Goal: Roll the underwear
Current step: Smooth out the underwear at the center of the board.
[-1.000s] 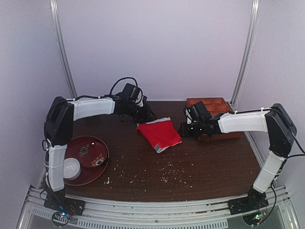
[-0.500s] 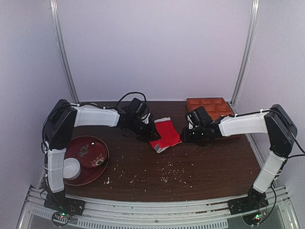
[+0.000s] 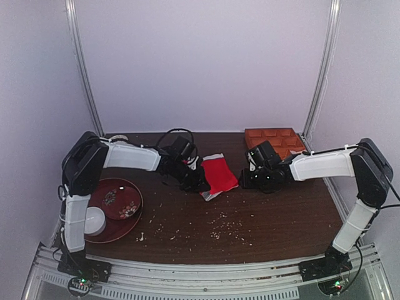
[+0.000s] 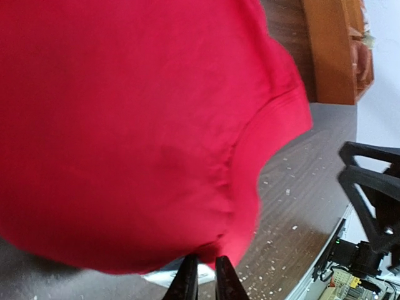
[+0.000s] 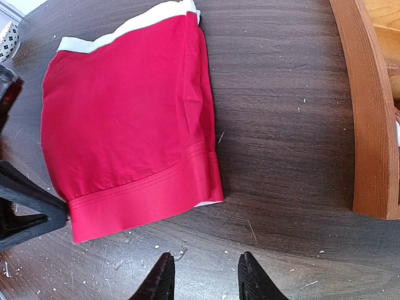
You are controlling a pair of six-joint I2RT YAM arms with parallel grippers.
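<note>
underwear (image 3: 220, 175): bright red fabric boxer briefs with a white waistband, lying folded flat on the dark brown wooden table (image 3: 275, 219), toward the back and right between the two arms
waistband: white strip along the far edge, red hem band facing the near side, a sliver of white peeking out under the hem corner
left gripper (image 4: 204, 278): right down at the left edge of the red cloth, fingers drawn almost together with only a thin slit between them; cannot tell whether any cloth is caught there
right gripper (image 5: 206, 278): near the briefs' right side, low over bare wood, fingers spread with nothing between them
tray: orange-brown compartment tray (image 3: 275, 139) at the back right, apart from the briefs
plate: round dark red plate (image 3: 139, 200) at the left front, a white cup (image 3: 94, 220) sitting on it
crumbs (image 3: 225, 225): pale specks scattered over the wood in front of the briefs
</note>
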